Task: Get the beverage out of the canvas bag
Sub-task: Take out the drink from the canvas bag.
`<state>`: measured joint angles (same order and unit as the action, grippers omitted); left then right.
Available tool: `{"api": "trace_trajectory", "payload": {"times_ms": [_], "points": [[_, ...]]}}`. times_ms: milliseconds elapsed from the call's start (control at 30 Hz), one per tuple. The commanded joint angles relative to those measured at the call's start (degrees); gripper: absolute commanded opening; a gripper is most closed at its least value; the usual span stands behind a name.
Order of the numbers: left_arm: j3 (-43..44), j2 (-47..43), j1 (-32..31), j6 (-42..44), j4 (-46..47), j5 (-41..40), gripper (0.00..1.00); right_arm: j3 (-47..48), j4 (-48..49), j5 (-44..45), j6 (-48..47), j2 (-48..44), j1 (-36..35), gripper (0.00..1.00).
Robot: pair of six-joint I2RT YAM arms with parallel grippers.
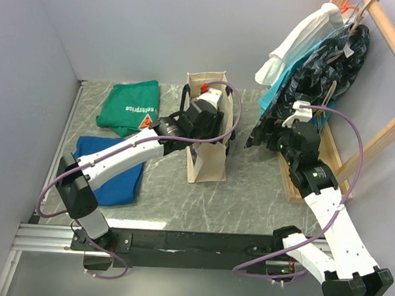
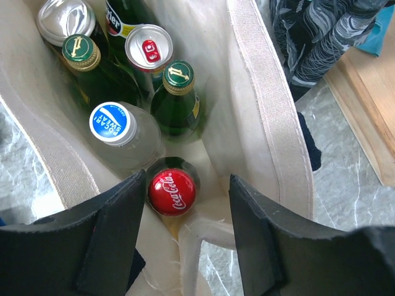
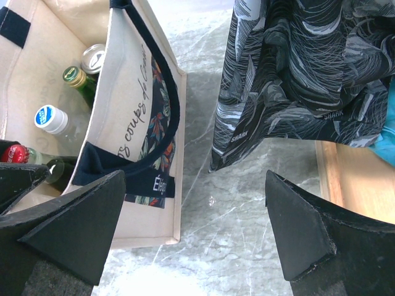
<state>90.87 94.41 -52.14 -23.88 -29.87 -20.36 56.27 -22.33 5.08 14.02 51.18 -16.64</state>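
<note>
Left pincer (image 2: 188,185) spread wide over red-capped cola bottle (image 2: 172,192) in canvas bag (image 2: 271,111) corner, right pincer (image 3: 194,179) wide above table (image 3: 203,185)

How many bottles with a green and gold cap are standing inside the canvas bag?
2. The left green-capped bottle stands beside the silver can; the middle green-capped bottle stands beside the red-tab can. Others may be hidden past the picture's edge.

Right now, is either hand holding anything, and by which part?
Nothing held: left hand is open over the red Coca-Cola cap in the canvas bag, not closed on it; right hand is open beside the bag.
</note>
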Motion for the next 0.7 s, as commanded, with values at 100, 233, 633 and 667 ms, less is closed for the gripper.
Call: {"api": "trace_trajectory", "payload": {"times_ms": [100,233,633,667], "points": [[2.6,1.1,-0.8,-1.2,-1.5,-3.0,0.63,1.2,1.7,0.7,-0.6,-0.6,-0.6,1.0],[2.8,1.2,-1.0,-1.3,-1.7,-3.6,0.59,1.1,1.6,0.8,-0.7,-0.7,-0.5,1.0],[3.3,1.5,-1.2,-2.2,-3.7,-4.7,0.62,1.1,1.5,0.7,-0.6,-0.6,-0.6,1.0],[3.3,1.4,-1.1,-2.2,-3.9,-4.9,0.63,1.2,1.5,0.7,-0.6,-0.6,-0.6,1.0]]}}
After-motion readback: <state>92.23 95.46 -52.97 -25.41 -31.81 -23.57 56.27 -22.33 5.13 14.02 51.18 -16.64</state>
